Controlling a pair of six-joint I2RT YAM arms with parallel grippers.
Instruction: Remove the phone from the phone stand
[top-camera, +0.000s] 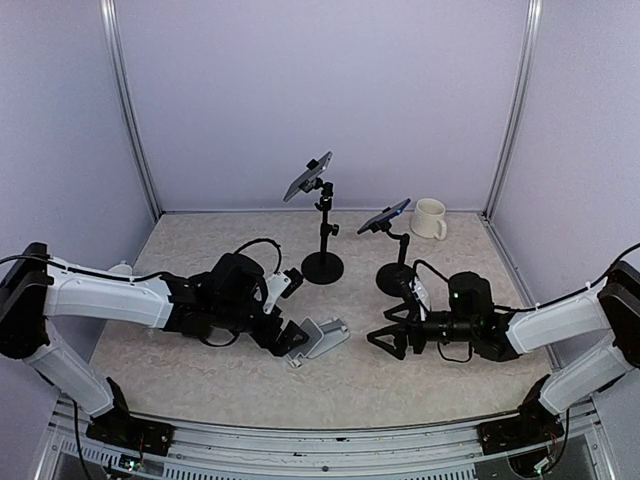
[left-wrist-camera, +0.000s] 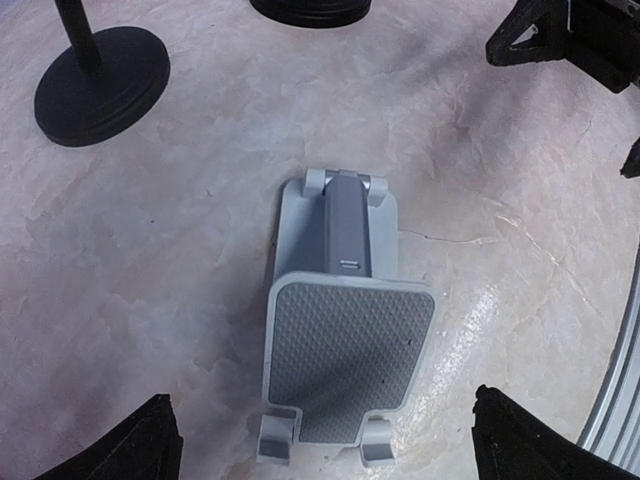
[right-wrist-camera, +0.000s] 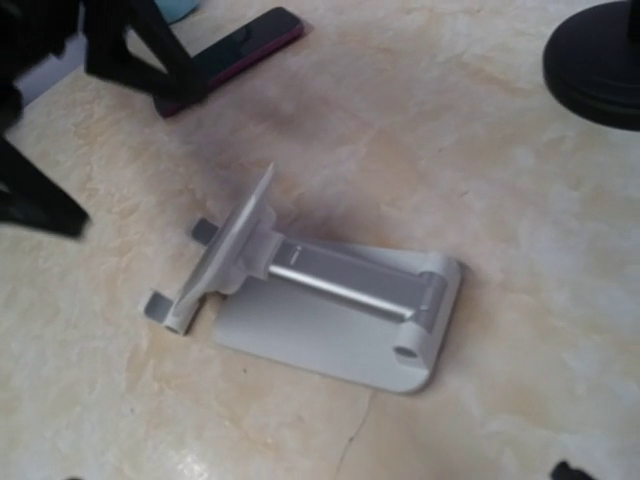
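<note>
Plainly, the phone (right-wrist-camera: 235, 52) is off the stand (left-wrist-camera: 345, 330): in the right wrist view it lies flat on the tabletop (top-camera: 200, 370), dark-faced with a reddish edge, well apart from the stand. One of the left fingers (left-wrist-camera: 140, 445) stands just in front of it in that view, and I cannot tell whether the two touch. The top view does not show the phone.

The stand sits on the tabletop between the two arms, its flat base down and its grey dimpled pad tilted up on a short arm. Two small lips show at the pad's lower edge.

The left fingers are spread wide and grip nothing. They hang low over the stand, one on each side of the pad's lower end, apart from it. The right fingers (left-wrist-camera: 600, 50) are also parted and grip nothing. They point toward the stand from its other side, near it but apart.

Farther back stand two black poles (top-camera: 322, 225) on round bases, each with a dark slab tilted at its top. A cream mug (top-camera: 430, 218) stands by the back wall, to the right of them.
</note>
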